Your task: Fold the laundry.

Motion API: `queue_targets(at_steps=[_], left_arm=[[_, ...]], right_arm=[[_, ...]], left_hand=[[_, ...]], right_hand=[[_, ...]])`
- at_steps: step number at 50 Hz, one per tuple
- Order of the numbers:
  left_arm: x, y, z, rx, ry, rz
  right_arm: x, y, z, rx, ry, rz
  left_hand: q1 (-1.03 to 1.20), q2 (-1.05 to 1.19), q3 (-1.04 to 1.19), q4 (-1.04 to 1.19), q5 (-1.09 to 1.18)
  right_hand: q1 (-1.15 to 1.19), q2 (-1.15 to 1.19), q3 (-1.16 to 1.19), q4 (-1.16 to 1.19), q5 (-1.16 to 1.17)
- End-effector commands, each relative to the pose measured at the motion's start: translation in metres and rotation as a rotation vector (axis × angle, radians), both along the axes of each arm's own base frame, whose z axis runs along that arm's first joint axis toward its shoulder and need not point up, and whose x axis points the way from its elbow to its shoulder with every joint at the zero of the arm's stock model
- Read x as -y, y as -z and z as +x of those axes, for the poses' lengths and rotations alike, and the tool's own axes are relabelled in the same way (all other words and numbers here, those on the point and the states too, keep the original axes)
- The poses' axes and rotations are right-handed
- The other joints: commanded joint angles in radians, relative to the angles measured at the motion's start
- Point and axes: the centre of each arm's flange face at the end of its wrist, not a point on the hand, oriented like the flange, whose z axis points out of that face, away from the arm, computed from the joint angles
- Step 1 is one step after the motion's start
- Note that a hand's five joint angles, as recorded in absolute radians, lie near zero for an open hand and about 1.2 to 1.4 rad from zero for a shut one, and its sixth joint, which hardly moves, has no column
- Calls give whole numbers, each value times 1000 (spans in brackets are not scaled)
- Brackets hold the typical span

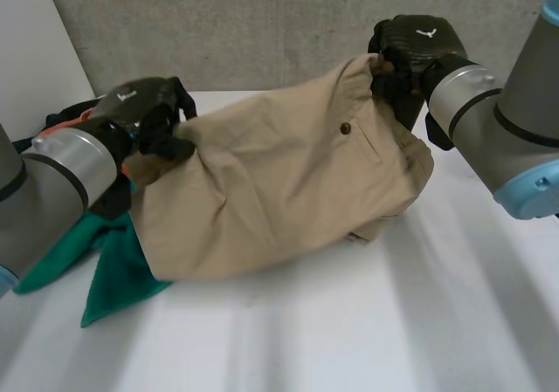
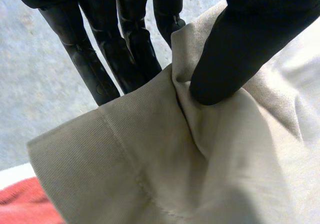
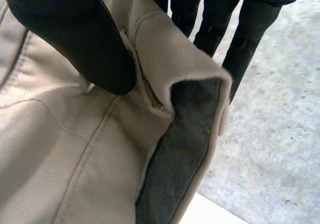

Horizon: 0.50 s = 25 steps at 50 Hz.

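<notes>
Beige trousers (image 1: 279,191) hang stretched between my two hands above the white table (image 1: 393,322). My left hand (image 1: 144,117) pinches the hem end of the legs; in the left wrist view its thumb (image 2: 240,49) presses the beige cloth (image 2: 175,159) against the fingers (image 2: 100,59). My right hand (image 1: 410,51) holds the other end higher up, by a brown button (image 1: 346,128). In the right wrist view its thumb (image 3: 75,34) clamps the waistband (image 3: 170,59) against the fingers (image 3: 240,39), and the dark lining (image 3: 180,154) shows inside.
A green garment (image 1: 113,265) lies on the table under the trousers' left side, with red cloth (image 2: 25,204) and dark clothes (image 1: 65,113) heaped behind my left hand. A grey concrete wall (image 1: 262,25) stands behind the table.
</notes>
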Motion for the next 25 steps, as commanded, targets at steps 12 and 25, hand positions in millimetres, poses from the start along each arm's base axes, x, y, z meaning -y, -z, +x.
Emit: queue_targets(at_steps=[12, 25], left_arm=[[73, 105, -21, 126, -66, 102], [26, 13, 11, 95, -73, 2]], right_arm=[[14, 110, 31, -311, -17, 16], [6, -2, -10, -156, 102, -237]], left_hand=[[-518, -573, -567, -574, -512], [-966, -1022, -1016, -1023, -961]], right_hand=[[-951, -1012, -996, -1021, -990], [-951, -1012, -996, -1021, -990]])
